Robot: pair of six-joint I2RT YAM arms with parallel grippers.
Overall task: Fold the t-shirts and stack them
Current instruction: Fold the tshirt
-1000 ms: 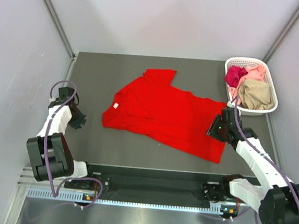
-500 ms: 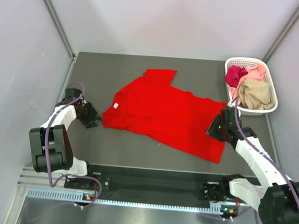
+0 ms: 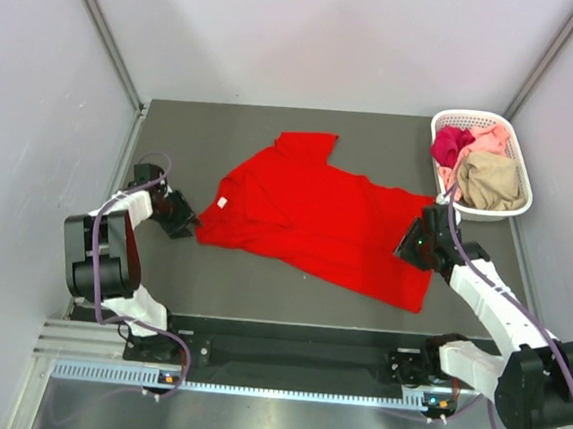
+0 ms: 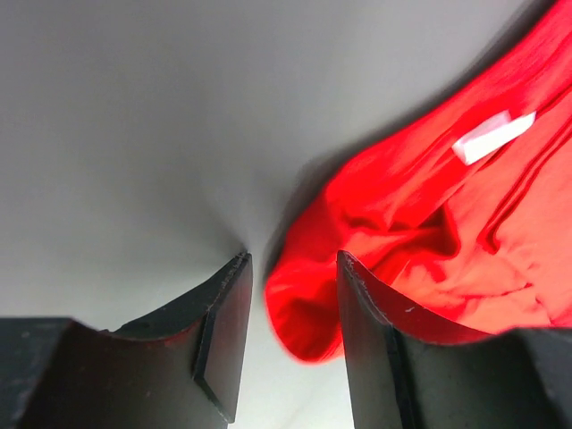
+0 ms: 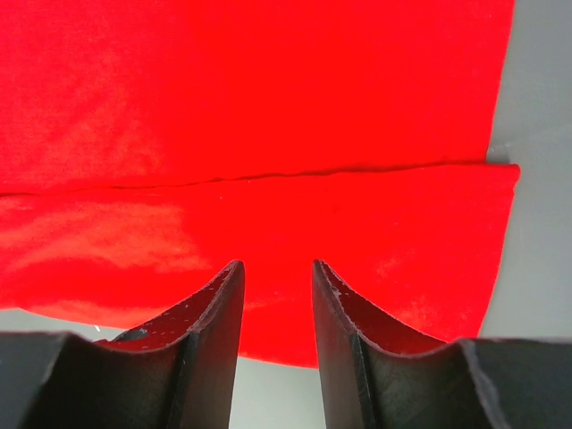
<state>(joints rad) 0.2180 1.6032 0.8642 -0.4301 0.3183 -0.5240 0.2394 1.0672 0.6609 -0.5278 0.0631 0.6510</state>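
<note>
On the table [image 3: 274, 133], about mid-way across, the red shirt [image 3: 316, 217] lies spread out but rumpled. It sits on a slant, neck end toward my L side and hem toward my R. Its white label [image 3: 220, 203] shows near the L edge, and one sleeve pokes toward the far side.

My left fingers [image 3: 187, 223] sit low at that L edge, spread w/ a clear gap. In the L wrist view a rounded fold of red cloth bulges into the gap, close against one finger, w/ bare table beside the other. They aren't pinching it. The label lies further out, past the tips.

My right fingers [image 3: 407, 251] are over the shirt's R end near the hem, part way apart. In the R wrist view flat red cloth shows through the gap betw. them. A straight layer edge runs across just beyond the tips. The shirt's corner meets bare table off to one side. No cloth is bunched betw. them, so no pinch. Can't tell if the tips touch the cloth.

At the far R corner the white basket [image 3: 473, 113] holds a magenta shirt [image 3: 451, 144], a pink shirt [image 3: 490, 139] and a tan shirt [image 3: 490, 180], all crumpled. The basket is just beside the red shirt's far R corner. Can't tell if they touch.
</note>
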